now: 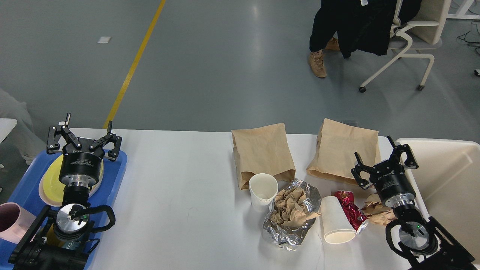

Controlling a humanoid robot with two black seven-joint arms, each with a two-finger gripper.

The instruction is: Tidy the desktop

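On the desktop [180, 180], two bags [262, 153], cups [263, 191], foil [288, 221], our left gripper [84, 137] and right gripper [382, 159] both spread open, empty.

A: How does the desktop [180, 187] look?

B: It is a large white tabletop, smooth and plain, with rounded far corners; it lies flat across the view; the middle-left part is bare, the right part is cluttered.

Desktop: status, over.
Both grippers open, empty: left over tray, right by bags. Desktop still littered: two bags, two cups, foil, wrapper. Nothing blocking.
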